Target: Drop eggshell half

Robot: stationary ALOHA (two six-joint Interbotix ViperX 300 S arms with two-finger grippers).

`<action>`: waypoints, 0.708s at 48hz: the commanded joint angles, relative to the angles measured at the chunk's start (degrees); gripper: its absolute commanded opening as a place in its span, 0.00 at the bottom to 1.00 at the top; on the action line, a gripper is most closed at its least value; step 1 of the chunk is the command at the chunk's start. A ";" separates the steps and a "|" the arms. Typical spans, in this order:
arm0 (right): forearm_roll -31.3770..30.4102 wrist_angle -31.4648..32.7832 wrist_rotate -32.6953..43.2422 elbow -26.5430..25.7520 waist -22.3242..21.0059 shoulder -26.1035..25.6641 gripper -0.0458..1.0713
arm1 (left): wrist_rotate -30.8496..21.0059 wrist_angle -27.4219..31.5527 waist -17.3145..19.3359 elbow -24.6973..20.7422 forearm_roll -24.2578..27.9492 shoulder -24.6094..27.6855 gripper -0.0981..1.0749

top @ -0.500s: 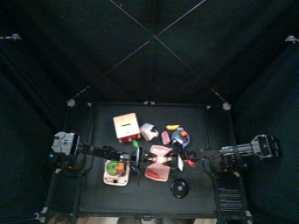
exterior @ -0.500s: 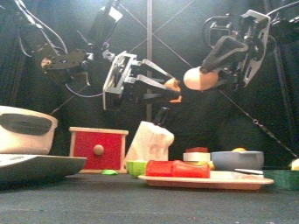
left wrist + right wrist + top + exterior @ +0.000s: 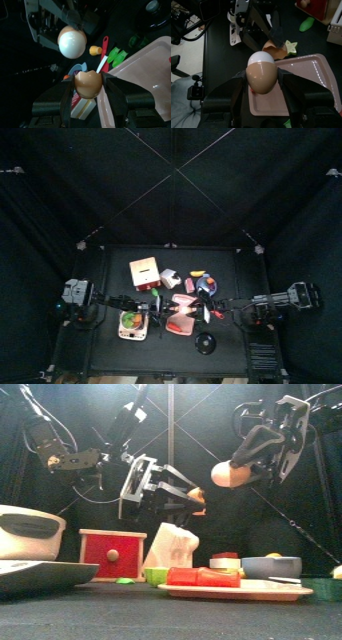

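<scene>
My left gripper (image 3: 185, 492) is shut on a brown eggshell half (image 3: 198, 496), held in the air above the table's middle. In the left wrist view the jagged shell half (image 3: 88, 83) sits between the jaws of the left gripper (image 3: 88, 90). My right gripper (image 3: 238, 469) is shut on the other egg part (image 3: 227, 475), beige with a white top, a little higher and to the right. In the right wrist view this egg part (image 3: 261, 74) fills the right gripper (image 3: 261, 82). The two shells are close together but apart.
Under the grippers lies a pink tray (image 3: 234, 590) with red toy food. A red box with a drawer (image 3: 112, 553), a white toy toaster (image 3: 171, 544), a white pot (image 3: 30, 533) and a blue bowl (image 3: 271, 567) stand around it.
My left gripper has moved a little down and away from the right gripper with the eggshell half. The right gripper has barely moved.
</scene>
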 commanded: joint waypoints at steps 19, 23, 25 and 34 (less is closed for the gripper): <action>0.00 0.79 0.00 -0.62 -0.18 0.18 0.47 | -0.09 6.15 -4.31 2.55 -21.27 -5.45 0.57; 0.00 0.88 0.00 -0.70 -0.26 0.53 0.47 | 0.44 10.02 -5.54 3.60 -25.22 -6.77 0.57; 0.00 0.79 0.00 -0.79 -0.26 0.70 0.47 | 0.44 11.87 -6.06 3.87 -26.10 -7.12 0.57; 0.00 0.88 0.00 -1.14 -0.18 1.67 0.47 | 0.18 18.98 -6.94 5.10 -27.16 -7.73 0.57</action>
